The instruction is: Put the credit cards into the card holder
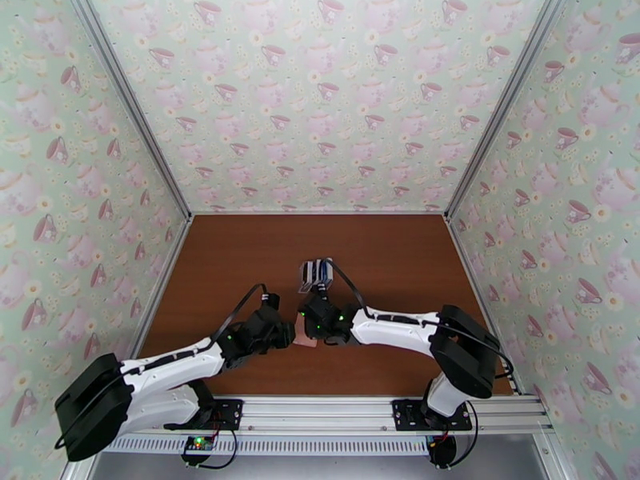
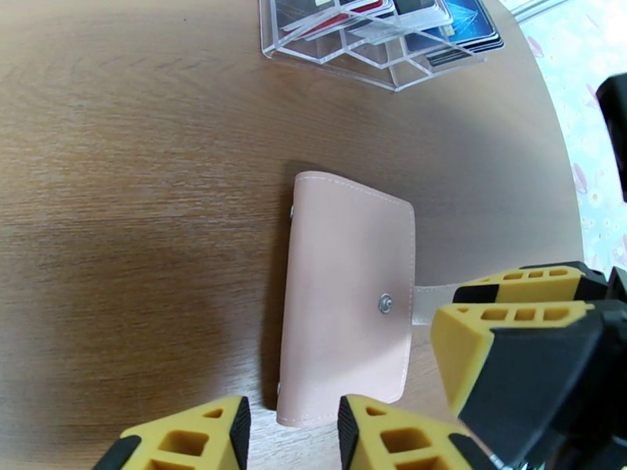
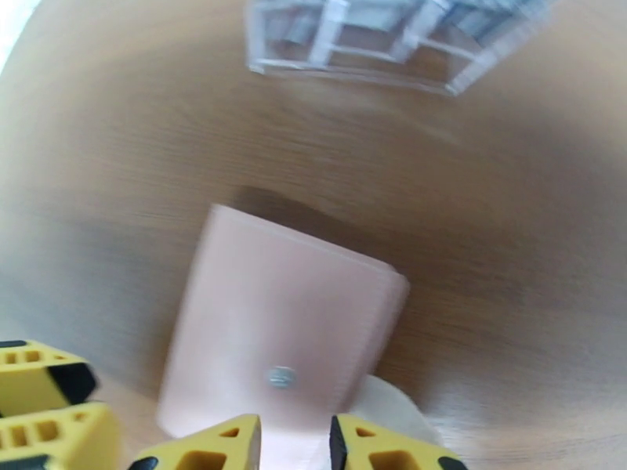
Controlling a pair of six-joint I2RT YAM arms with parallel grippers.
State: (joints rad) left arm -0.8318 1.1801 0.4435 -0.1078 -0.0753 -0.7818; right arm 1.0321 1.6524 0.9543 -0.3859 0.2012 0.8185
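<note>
The pink wallet (image 2: 345, 307) lay folded shut on the wooden table (image 2: 141, 189), just in front of the clear rack (image 2: 368, 48) where the credit cards (image 2: 458, 21) stood in their slots, so none had gone in yet. The right gripper (image 2: 462, 301) had its jaws parted near the snap tab (image 2: 429, 304), as far as I could tell not pinching it. The left gripper (image 2: 290, 421) hung over the wallet's near edge with its jaws parted and nothing between them. My worry was the tab: a thin strip like that could slide out of a pinch, or the whole light wallet could lift or skid across the smooth wood instead of opening, since nothing I could see was pressing it down. With both sets of fingers crowded so close, one could knock the other. A hard tug away from the arms might also shove the wallet into the rack and spill the cards.
</note>
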